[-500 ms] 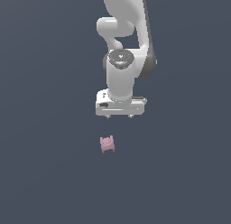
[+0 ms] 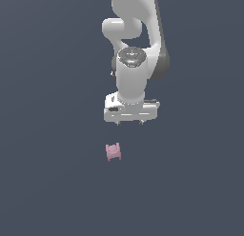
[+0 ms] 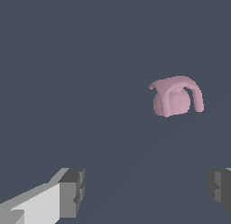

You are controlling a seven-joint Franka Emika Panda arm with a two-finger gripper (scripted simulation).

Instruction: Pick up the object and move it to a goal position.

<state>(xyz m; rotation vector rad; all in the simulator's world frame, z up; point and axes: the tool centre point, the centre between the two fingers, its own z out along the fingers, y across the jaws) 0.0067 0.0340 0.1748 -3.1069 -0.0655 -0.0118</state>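
Note:
The object point(image 2: 113, 152) is a tiny pale pink blocky piece with two short prongs on top, lying on the dark grey floor. In the wrist view it point(image 3: 176, 97) shows as a pink arched shape ahead of the fingers, off to one side. My gripper point(image 2: 129, 122) hangs from the white arm, pointing down, above the object and slightly toward the exterior view's right of it. It is open and empty, with the fingertips point(image 3: 72, 192) wide apart and not touching the object.
The white arm point(image 2: 136, 44) rises toward the top of the exterior view. A plain dark grey surface point(image 2: 47, 182) lies all around.
The arm and gripper appear nearly unchanged in place; the gripper may have shifted very slightly away from the object. The object has not moved.

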